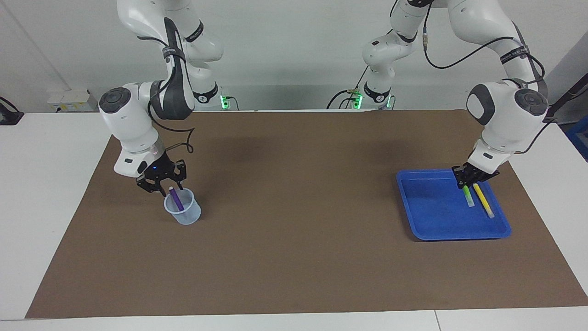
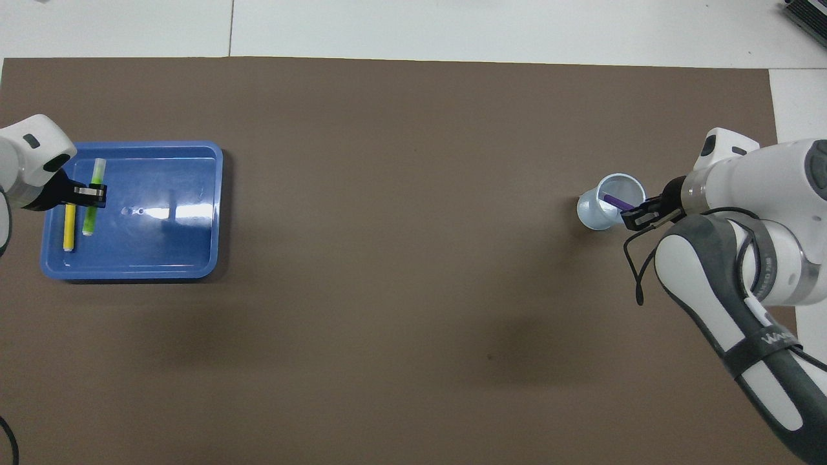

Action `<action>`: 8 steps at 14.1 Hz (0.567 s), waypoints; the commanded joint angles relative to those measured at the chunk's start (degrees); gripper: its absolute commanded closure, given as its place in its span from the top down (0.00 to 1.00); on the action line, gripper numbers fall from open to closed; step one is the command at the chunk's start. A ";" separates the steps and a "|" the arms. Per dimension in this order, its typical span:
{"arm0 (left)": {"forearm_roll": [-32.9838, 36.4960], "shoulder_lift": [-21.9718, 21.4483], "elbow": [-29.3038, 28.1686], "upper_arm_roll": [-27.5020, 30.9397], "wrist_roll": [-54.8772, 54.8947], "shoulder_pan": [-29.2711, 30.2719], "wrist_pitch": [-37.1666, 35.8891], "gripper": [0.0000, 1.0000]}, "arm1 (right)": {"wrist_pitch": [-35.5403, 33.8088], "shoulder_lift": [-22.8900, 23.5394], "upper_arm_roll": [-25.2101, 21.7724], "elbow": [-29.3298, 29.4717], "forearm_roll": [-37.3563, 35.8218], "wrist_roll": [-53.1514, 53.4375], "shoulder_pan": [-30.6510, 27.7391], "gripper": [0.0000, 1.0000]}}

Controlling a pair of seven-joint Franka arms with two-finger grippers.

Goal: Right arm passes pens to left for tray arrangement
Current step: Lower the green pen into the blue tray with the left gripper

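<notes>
While left fingers (image 1: pixel 465 183) clamp green pen (image 1: pixel 468 196) over tray (image 1: pixel 415 216), right fingers' (image 1: pixel 161 187) gap at purple pen (image 1: pixel 176 200) unclear

A mat (image 1: pixel 294 239) covers the middle of the counter (image 1: pixel 46 207). A tray (image 1: pixel 429 220) sits on the mat toward the left arm's end, and a cup (image 1: pixel 183 212) stands on the mat toward the right arm's end, well apart from the tray. In the tray one pen (image 1: pixel 483 201) lies nearest the tray's outer rim, and another pen is held above the tray just beside it, with the left gripper (image 1: pixel 465 180) around its middle. A third pen (image 1: pixel 176 200) leans inside the cup, with the right gripper (image 1: pixel 161 185) at its top end.
</notes>
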 commanded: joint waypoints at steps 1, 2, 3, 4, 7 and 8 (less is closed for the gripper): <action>1.34 3.79 -0.62 -0.37 2.05 2.72 5.46 0.00 | 1.04 -1.41 0.31 -1.93 -0.93 -1.24 -0.64 0.45; 1.34 5.55 -0.62 -0.37 1.87 2.72 7.22 0.00 | 0.95 -1.58 0.31 -1.93 -0.93 -1.24 -0.73 0.44; 1.34 6.69 -1.14 -0.37 1.70 2.81 8.20 0.00 | 0.95 -1.58 0.31 -2.01 -0.93 -1.33 -1.07 0.44; 1.34 7.14 -1.76 -0.37 1.52 2.81 9.08 0.00 | 0.95 -1.58 0.31 -2.02 -0.93 -1.33 -1.08 0.42; 1.34 7.32 -4.22 0.69 1.52 3.07 11.36 0.00 | 0.86 -1.58 0.31 -2.02 -0.93 -1.68 -1.08 0.36; 1.34 7.32 -5.01 0.77 1.52 3.16 12.50 0.00 | 0.95 -1.58 0.31 -2.02 -0.93 -1.68 -1.17 0.33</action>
